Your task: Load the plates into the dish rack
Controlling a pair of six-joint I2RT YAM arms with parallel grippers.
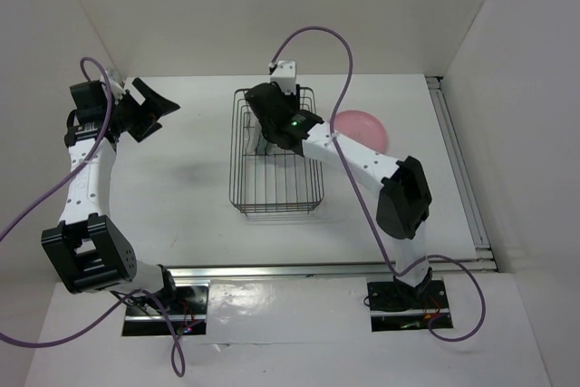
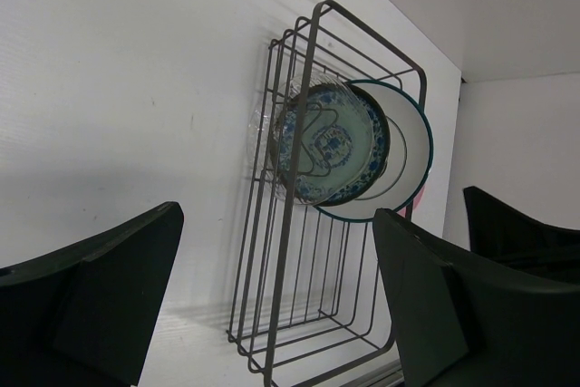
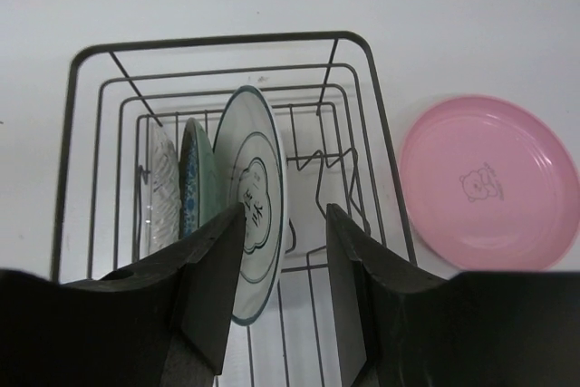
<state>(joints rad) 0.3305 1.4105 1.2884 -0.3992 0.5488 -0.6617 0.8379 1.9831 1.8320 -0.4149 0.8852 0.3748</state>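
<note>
The clear glass plate [image 3: 161, 189], dark teal patterned plate [image 3: 195, 178] and white ringed plate [image 3: 249, 160] stand on edge in the black wire dish rack [image 3: 217, 40]. The pink round plate [image 3: 489, 183] lies beside it on the bench [image 1: 181, 178]. The right hand [image 3: 285, 213] and left hand [image 2: 279, 215] are both apart, empty.

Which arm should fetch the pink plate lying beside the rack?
Right. Its pincer hangs over the dish rack, jaws parted, and the pink plate lies just right of the rack. The left pincer sits far on the rack's other side.
</note>
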